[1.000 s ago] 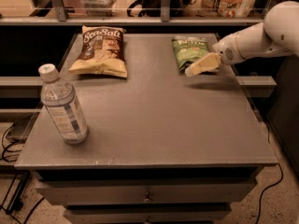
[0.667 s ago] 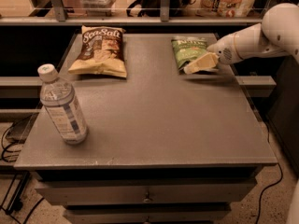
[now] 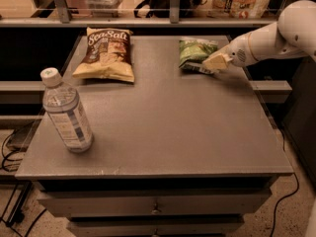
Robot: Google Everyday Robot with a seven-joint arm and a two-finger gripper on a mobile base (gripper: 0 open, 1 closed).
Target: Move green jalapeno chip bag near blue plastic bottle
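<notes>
Green jalapeno chip bag has the gripper at its edge, grip unclear.

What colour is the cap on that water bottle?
White cap, seen in the camera view; the gripper is at the green jalapeno chip bag.

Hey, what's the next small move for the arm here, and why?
Probably secure a hold on the green jalapeno chip bag. The gripper sits at the bag's near right edge, at the back right of the table, while the blue plastic bottle stands far off at the front left, so the bag must be held before it can travel there.
</notes>
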